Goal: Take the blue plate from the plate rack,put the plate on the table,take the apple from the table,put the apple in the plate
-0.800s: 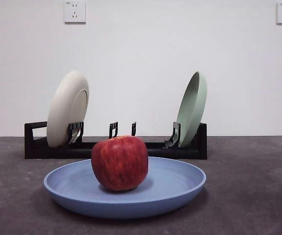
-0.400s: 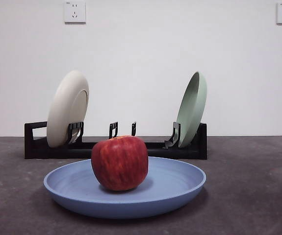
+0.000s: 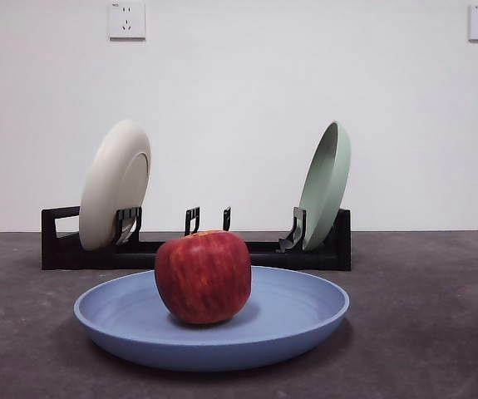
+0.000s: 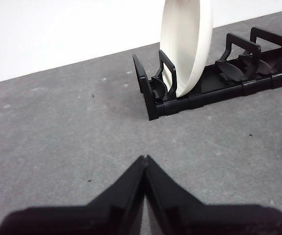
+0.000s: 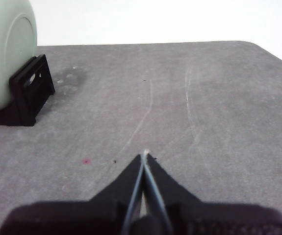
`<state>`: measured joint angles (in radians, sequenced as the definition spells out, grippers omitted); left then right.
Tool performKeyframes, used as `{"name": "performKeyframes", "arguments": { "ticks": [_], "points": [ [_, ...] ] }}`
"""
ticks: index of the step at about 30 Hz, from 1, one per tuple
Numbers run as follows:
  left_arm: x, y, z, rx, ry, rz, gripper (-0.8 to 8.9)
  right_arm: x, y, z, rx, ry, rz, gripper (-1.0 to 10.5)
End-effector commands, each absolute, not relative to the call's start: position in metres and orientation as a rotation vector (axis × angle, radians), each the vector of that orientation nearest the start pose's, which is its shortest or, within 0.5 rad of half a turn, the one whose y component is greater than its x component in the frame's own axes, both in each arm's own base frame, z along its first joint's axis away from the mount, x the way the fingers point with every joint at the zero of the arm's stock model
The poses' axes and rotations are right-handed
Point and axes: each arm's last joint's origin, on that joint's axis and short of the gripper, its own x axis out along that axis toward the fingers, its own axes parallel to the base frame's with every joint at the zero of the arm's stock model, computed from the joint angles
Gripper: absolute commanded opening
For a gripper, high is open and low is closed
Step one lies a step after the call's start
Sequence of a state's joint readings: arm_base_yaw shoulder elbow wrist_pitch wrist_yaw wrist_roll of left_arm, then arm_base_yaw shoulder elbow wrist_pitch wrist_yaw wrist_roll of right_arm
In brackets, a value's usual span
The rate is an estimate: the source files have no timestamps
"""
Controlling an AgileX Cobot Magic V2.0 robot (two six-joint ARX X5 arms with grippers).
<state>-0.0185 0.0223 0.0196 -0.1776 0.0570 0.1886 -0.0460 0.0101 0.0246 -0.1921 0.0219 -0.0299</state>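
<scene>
Apple (image 3: 203, 276) sits in blue plate (image 3: 211, 320) (front view only); both wrist views show closed, empty fingers.

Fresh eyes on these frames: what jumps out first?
The apple sitting in the blue plate, which lies flat on the table in the front view's foreground. Behind it, the plate rack holds a cream plate and a pale green plate on edge at its opposite ends.
</scene>
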Motion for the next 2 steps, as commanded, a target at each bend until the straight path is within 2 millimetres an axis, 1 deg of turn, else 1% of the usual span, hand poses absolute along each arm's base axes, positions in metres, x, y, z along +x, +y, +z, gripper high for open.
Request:
{"name": "performKeyframes", "arguments": {
  "ticks": [1, 2],
  "points": [
    [0.0967, -0.0035, 0.1492, 0.174, 0.174, -0.094, -0.04, 0.0957, -0.0052, 0.15, -0.017, 0.179, -0.069, 0.0],
    [0.0967, -0.0035, 0.1492, 0.175, 0.174, -0.094, -0.04, 0.0957, -0.0052, 0.15, -0.017, 0.179, -0.069, 0.0]
  ]
}}
